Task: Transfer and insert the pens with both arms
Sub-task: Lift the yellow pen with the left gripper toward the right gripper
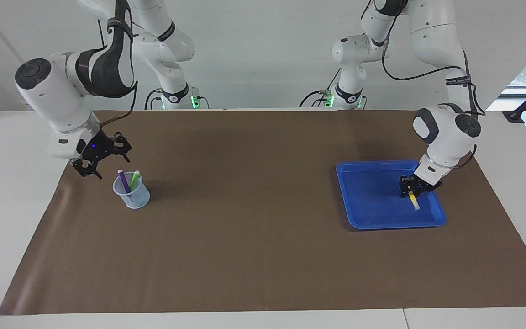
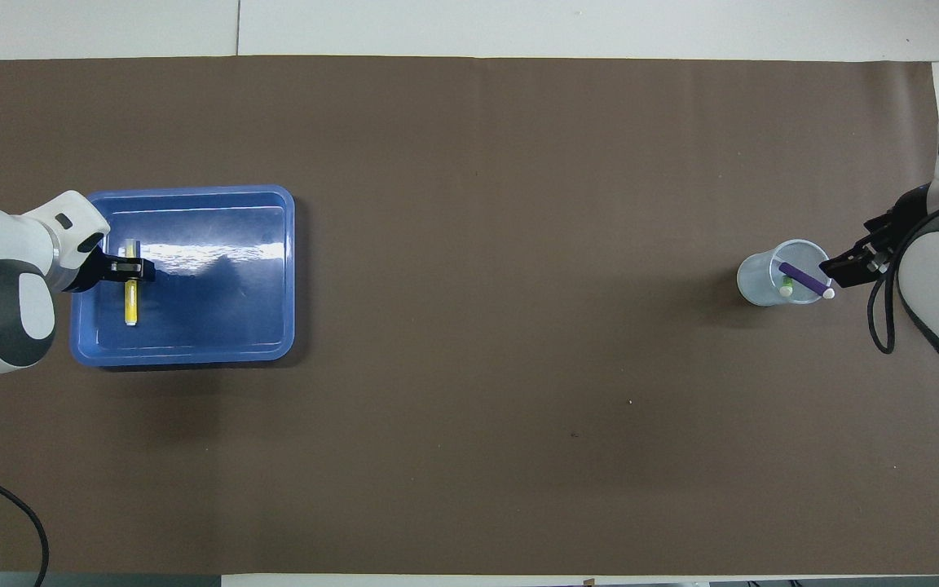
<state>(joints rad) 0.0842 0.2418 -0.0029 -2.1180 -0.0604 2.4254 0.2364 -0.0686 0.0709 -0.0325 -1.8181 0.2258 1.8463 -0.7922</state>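
I am clenching the left gripper (image 1: 412,191) on the yellow pen (image 1: 413,200) in the tray (image 1: 363,214) for transfer; the right gripper (image 1: 106,161), released, is hovering beside the cup (image 1: 131,192).

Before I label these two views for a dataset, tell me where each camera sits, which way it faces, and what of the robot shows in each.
Facing view: high across the table, looking at the robots; both arms show in large part, cut off at the top, left gripper on the yellow pen in the tray, right gripper open above the cup.
Overhead view: above the robots' end, looking steeply down; only wrists and grippers show.
Shared: tray, cup, yellow pen, purple pen, green pen, half a turn apart.
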